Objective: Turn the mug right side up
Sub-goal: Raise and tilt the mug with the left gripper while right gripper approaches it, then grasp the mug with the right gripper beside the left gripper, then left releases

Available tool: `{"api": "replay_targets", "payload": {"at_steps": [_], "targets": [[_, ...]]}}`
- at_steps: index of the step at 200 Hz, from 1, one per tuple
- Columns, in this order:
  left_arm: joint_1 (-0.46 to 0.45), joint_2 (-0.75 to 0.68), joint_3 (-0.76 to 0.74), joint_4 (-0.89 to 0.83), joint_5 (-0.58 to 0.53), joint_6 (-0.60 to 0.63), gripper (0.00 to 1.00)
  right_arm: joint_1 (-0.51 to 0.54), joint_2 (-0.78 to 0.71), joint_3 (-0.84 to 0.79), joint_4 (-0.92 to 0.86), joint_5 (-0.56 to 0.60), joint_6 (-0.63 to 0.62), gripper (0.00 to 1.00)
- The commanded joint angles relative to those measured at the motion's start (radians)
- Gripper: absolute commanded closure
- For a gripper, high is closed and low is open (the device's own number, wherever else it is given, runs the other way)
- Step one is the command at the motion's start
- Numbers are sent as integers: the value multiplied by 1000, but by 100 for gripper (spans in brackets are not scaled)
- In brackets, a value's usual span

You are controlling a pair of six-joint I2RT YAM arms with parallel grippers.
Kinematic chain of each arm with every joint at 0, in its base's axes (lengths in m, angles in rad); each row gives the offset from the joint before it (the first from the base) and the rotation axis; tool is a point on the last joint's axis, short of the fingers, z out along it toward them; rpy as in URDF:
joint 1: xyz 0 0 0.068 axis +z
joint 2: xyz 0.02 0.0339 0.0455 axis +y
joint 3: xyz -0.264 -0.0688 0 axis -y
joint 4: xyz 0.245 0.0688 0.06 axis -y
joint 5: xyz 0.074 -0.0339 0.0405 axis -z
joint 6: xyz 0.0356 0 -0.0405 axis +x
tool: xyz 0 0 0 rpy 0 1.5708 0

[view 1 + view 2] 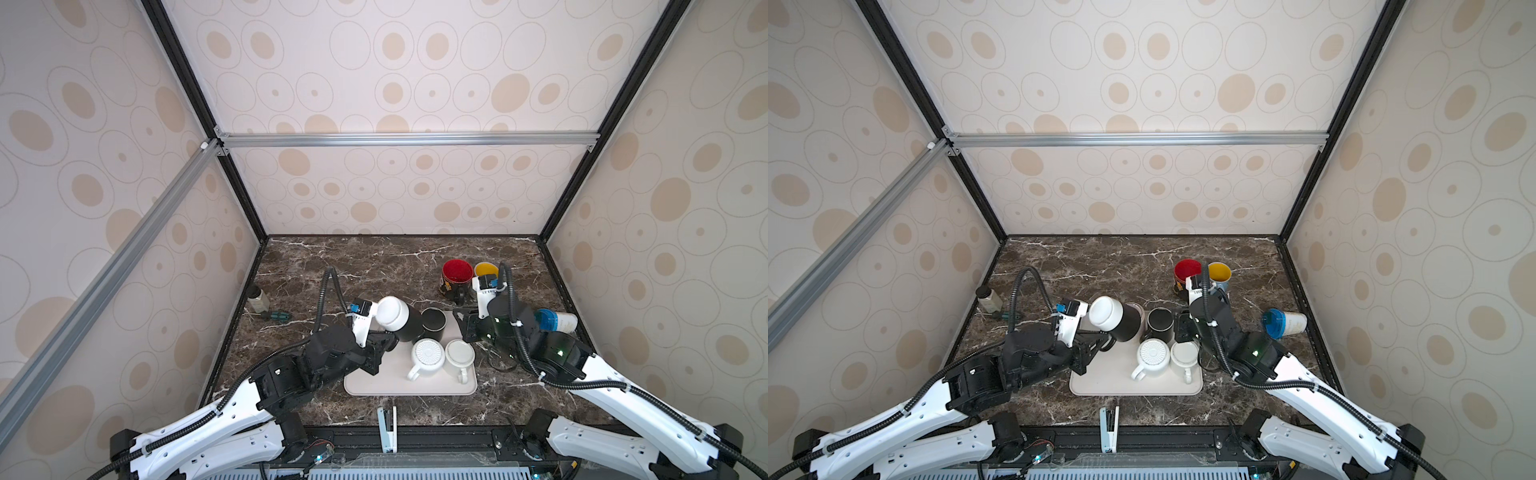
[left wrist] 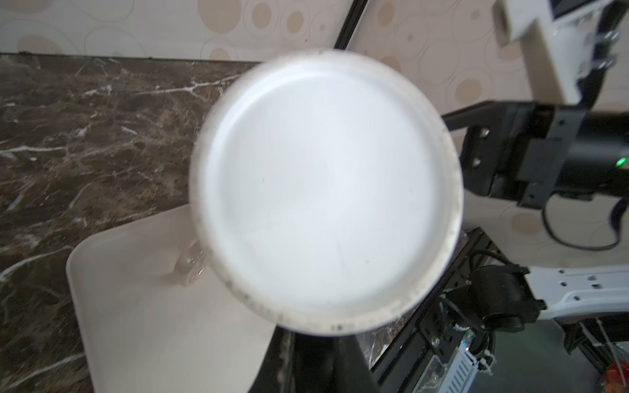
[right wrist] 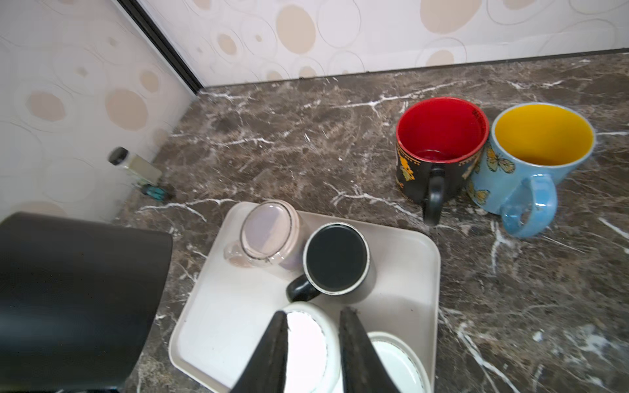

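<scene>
step in hand: roll the lifted mug until its mouth faces up, then set it down.

1. near row of the tray (image 1: 374, 382): two white mugs (image 1: 428, 353) stand base-up. the right fingers (image 3: 352, 343) hover above them, parted and empty. park this arm there, out of the swing path.
2. left side of the tray: the left fingers (image 1: 384, 338) are clenched on the handle of the black mug (image 1: 401, 320). this mug hangs in the air over the tray's far-left corner. it is tilted, with its white base up and toward the near left and its mouth down and away.
3. close beside it and lower, a clear glass mug (image 3: 269, 234) stands inverted on the tray. a second black mug (image 1: 433, 322), also inverted, stands just to the right. hold height through the whole roll so the rim clears both.
4. a handle grip probably lets the body pivot. roll the wrist slowly and keep the clench firm.
5. far right on the tabletop (image 1: 374, 266): a red-lined mug (image 1: 457, 272) and a yellow-lined mug (image 1: 486, 269) stand upright, touching. the bare tabletop to their left looks a suitable landing spot. release only once the base sits flat.
</scene>
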Motion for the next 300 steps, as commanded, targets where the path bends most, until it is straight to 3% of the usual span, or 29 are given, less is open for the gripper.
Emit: {"api": "replay_targets", "payload": {"at_steps": [1,62,113,206,300], "targets": [[32,-31,24,331,46,25,100,6,-74,-66,120,-90,38,71],[193,1,-69,748,320,-153,100,4,-222,-231,457,-377,124,61],[261,60,-148,1034,442,-346,100,2,-113,-295,849,-567,252,53],[276,129,-206,1248,492,-479,100,-22,46,-208,1072,-652,320,52],[276,233,-256,1468,527,-609,100,-53,110,-174,1163,-642,371,63]]}}
